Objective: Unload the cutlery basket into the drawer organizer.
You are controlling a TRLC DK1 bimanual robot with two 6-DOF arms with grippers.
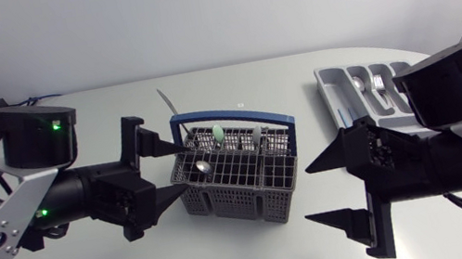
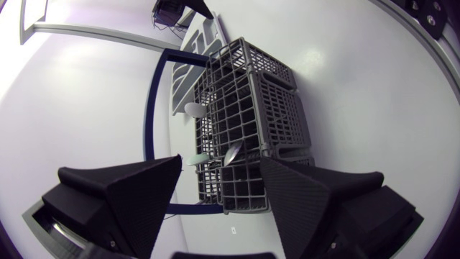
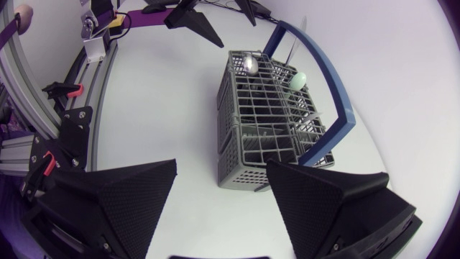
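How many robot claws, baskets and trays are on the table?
Grippers: 2, the left gripper and the right gripper
Baskets: 1, the cutlery basket
Trays: 1, the drawer organizer
Total: 4

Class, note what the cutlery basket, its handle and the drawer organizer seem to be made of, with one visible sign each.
Cutlery basket: likely moulded plastic, matte grey, open lattice walls.
Handle: probably plastic too, smooth blue band.
Drawer organizer: seemingly plastic, pale grey, soft sheen on rounded dividers.
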